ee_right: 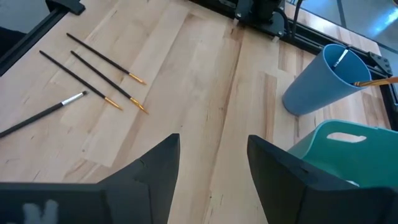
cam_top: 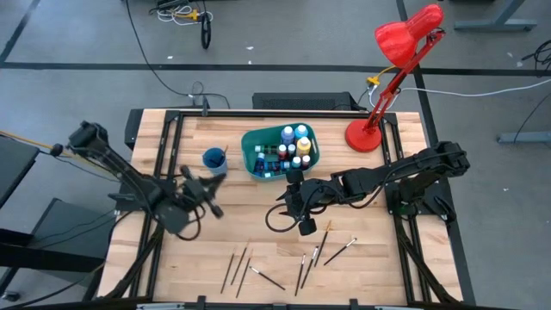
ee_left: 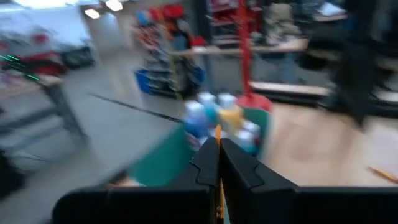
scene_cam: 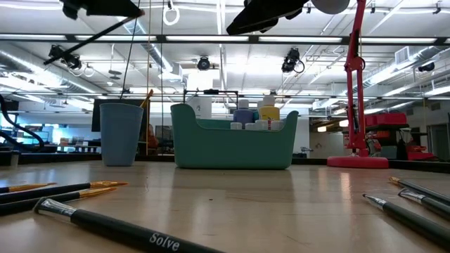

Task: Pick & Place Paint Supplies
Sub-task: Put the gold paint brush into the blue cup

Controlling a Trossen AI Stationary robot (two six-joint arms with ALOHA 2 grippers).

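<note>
Wood table (cam_top: pixel 379 267): brushes (cam_top: pixel 275 263) along front edge, bare middle strip.

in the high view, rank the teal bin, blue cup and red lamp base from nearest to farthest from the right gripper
From the right gripper, open near the table's middle:
1. Teal bin, just behind it.
2. Blue cup, farther out toward the left arm's side.
3. Red lamp base, at the back on the right arm's side. The cup is clearly nearer than the lamp base, so that order is firm.
</note>
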